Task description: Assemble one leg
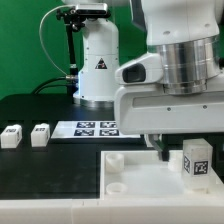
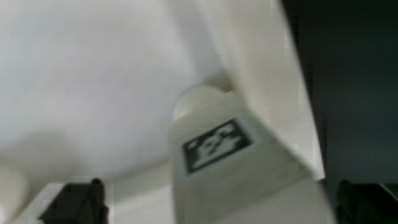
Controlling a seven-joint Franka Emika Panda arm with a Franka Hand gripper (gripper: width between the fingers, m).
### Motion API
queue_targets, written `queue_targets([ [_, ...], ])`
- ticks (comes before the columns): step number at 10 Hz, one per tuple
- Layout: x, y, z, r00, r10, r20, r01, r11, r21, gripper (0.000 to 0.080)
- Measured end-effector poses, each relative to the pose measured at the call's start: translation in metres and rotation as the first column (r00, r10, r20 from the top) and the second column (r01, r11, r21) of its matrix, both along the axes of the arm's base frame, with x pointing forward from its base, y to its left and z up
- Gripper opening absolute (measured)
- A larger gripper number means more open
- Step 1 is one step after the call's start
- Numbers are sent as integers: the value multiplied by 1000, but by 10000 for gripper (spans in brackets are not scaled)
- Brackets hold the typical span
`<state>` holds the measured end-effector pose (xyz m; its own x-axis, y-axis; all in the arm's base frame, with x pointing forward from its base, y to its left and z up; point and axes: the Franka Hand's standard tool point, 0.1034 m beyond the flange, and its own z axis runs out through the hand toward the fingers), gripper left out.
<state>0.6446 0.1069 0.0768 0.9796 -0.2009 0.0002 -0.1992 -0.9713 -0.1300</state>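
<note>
The end effector (image 2: 217, 210) is released, its fingers (image 2: 71, 203) spread wide and holding nothing. The leg (image 1: 195, 160) stands upright on the white panel (image 1: 140, 188), toward the exterior view's right, with its tag facing outward. In the wrist view it sits off-centre in the gap between the fingers, close up against the right one. The exterior view shows one dark finger just beside it on the left. Its long axis seems to run along the approach line, so a straight descent and squeeze should catch it.
</note>
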Motion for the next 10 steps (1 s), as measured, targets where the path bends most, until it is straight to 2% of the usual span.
queue_targets([
  [1, 0, 1, -2, 1000, -9, 2, 9, 1000, 1, 649],
  [2, -1, 1, -2, 998, -57, -4, 57, 998, 4, 532],
  [3, 0, 1, -2, 999, -53, -3, 53, 999, 3, 532],
  [4, -1, 2, -2, 992, -125, -14, 125, 992, 8, 349],
  [5, -1, 2, -2, 967, -251, -33, 251, 968, 11, 291],
  [7, -1, 1, -4, 896, -440, -65, 441, 897, 8, 291],
  [8, -1, 0, -5, 803, -589, -92, 592, 806, 0, 291],
  [9, -2, 2, -5, 669, -734, -121, 737, 675, -20, 291],
  [10, -3, 5, -5, 459, -877, -144, 881, 470, -52, 291],
])
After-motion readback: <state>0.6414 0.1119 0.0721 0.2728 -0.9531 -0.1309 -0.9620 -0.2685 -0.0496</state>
